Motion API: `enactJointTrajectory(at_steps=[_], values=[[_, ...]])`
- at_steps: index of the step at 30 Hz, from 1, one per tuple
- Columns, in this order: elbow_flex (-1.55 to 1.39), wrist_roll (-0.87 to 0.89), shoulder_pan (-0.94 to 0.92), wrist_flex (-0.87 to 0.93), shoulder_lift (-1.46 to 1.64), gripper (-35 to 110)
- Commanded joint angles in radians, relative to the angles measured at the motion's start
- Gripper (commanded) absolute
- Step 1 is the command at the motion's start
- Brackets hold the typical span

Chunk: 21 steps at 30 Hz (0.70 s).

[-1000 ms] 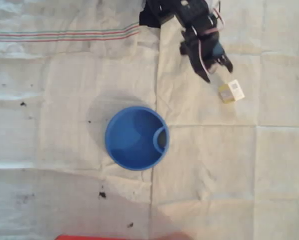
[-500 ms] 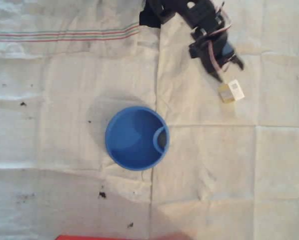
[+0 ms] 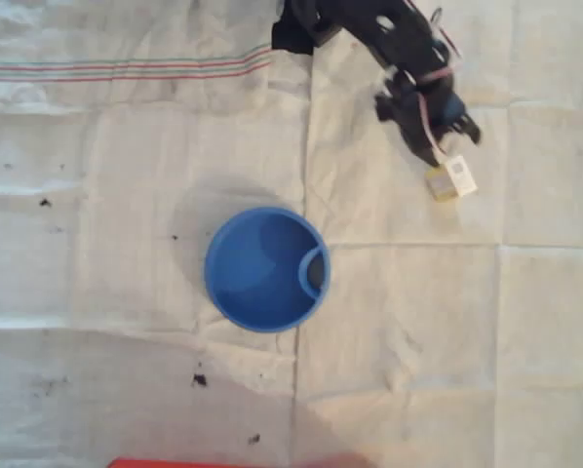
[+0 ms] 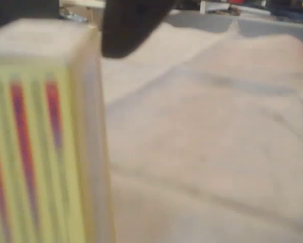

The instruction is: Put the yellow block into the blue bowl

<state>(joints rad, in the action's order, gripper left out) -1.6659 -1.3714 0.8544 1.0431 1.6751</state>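
Yellow block point(image 3: 450, 179) on cloth, just below black pincer point(image 3: 448, 149) tips, pincer's opening unclear, blue bowl point(image 3: 223, 283) well apart

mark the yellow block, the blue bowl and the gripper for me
yellow block point(image 3: 451, 178), overhead view, on its white top face.
blue bowl point(image 3: 235, 219), overhead view, on the upper-left rim.
gripper point(image 3: 454, 144), overhead view, midway between the fingertips, just above the block.

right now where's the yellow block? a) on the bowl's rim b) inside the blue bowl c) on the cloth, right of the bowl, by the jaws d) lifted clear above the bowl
c: in the overhead view the yellow block lies on the cloth, up and right of the blue bowl, at the gripper tips.
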Motion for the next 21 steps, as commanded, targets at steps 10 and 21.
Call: enactJointTrajectory(at_steps=[10,21], values=[[0.127,0.000,-0.058,-0.012,-0.097,25],[0.127,0.003,-0.058,-0.014,-0.138,25]])
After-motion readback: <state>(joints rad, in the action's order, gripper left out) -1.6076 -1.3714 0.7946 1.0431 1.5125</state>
